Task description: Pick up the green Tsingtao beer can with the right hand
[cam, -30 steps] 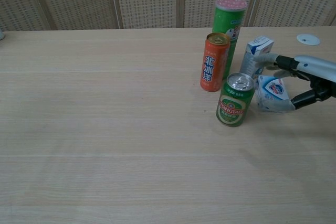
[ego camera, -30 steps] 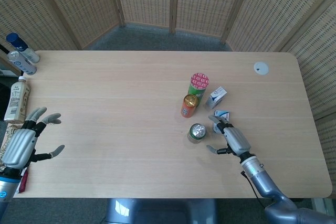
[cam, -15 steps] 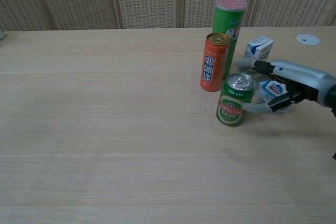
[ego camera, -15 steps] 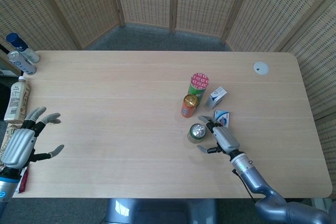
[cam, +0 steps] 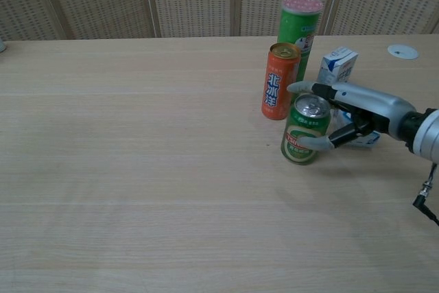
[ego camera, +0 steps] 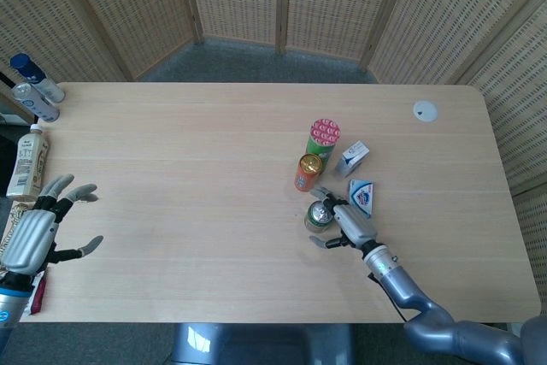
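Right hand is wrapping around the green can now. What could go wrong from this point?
1. The right hand has fingers on either side of the green can, but a firm grip isn't evident; lifting now might let it slip or tip.
2. The orange can stands just behind, with the upper finger reaching between the two; closing or lifting could knock it over.
3. The small carton and blue-white packet lie beside the hand and may get shoved.

Right robot hand (ego camera: 350, 223) around green beer can (ego camera: 320, 215), orange can (ego camera: 308, 172) beside, left robot hand (ego camera: 38, 230) spread.
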Robot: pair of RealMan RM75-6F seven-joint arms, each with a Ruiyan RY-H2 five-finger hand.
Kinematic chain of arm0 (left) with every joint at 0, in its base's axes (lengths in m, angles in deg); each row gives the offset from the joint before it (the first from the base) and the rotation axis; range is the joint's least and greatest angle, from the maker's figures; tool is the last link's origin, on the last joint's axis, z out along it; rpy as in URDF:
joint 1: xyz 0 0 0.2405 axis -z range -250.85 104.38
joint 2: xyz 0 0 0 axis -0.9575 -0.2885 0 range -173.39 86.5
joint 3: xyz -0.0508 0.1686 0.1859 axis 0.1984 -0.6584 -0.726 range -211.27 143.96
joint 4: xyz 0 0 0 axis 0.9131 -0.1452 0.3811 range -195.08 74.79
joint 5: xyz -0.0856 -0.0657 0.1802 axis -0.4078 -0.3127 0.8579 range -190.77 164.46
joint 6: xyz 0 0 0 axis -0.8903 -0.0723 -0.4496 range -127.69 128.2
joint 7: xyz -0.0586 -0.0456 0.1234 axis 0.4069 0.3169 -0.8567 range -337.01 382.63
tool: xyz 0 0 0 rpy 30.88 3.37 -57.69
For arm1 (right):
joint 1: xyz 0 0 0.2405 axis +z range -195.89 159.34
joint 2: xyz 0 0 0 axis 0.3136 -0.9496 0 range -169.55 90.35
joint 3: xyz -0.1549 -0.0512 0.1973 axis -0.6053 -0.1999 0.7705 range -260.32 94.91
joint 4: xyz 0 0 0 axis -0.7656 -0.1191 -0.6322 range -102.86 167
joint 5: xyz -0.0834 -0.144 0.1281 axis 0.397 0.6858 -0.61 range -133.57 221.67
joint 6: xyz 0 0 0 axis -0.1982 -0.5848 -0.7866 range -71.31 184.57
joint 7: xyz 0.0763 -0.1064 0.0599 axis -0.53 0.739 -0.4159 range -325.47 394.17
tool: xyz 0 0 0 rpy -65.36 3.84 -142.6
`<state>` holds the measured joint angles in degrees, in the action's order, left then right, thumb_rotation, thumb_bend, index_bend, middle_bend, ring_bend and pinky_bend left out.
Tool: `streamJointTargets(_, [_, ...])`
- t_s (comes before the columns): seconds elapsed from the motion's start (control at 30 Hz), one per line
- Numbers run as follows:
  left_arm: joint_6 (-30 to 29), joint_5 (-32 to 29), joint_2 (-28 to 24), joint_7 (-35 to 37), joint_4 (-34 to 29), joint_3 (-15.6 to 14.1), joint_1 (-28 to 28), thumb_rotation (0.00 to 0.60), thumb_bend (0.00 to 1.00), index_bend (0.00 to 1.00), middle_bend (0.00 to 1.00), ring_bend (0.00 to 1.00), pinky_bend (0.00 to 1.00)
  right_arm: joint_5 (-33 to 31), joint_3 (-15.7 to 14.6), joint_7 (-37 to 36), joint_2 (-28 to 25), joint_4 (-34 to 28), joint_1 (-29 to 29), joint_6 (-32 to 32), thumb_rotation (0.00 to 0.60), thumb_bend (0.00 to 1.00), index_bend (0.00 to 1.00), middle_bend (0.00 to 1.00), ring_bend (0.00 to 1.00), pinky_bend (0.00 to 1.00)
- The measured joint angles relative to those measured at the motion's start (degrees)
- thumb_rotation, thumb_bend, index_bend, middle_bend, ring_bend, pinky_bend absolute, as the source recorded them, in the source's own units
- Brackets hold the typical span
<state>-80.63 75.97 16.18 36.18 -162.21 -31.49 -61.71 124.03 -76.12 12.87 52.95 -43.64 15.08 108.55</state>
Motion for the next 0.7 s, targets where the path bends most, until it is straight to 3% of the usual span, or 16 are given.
streamJointTargets(0.2, [-0.2, -0.08, -0.15, 0.05, -0.05, -0.02, -0.18, 0.567, 0.27, 0.18, 0.34, 0.08, 0.0, -0.42, 0.33, -0.79, 1.1, 1.2, 0.67, -0.53, 0.491, 0.31, 0.0, 0.0, 0.0, 0.1])
streamJointTargets(0.3, [-0.25, -0.12, -0.14, 0.1, -0.05, -0.05, -0.25, 0.568, 0.27, 0.18, 0.34, 0.08, 0.0, -0.48, 0.43, -0.93, 1.51, 1.67, 0.79, -0.33, 0.531, 0.31, 0.0, 0.0, 0.01, 0.18])
streamJointTargets(0.43, [-0.24, -0.09, -0.09, 0.12, 0.01, -0.11, -0.3, 0.569, 0.27, 0.18, 0.34, 0.08, 0.0, -0.77, 0.6, -0.83, 1.74, 2.09, 0.72, 0.14, 0.591, 0.31, 0.0, 0.0, 0.11, 0.29])
streamJointTargets(0.7, [-0.35, -0.19, -0.2, 0.05, -0.05, -0.08, -0.4, 0.567, 0.27, 0.18, 0.34, 0.08, 0.0, -1.74, 1.24, -0.6, 2.14, 2.65, 0.67, 0.62, 0.6, 0.31, 0.0, 0.0, 0.18, 0.36])
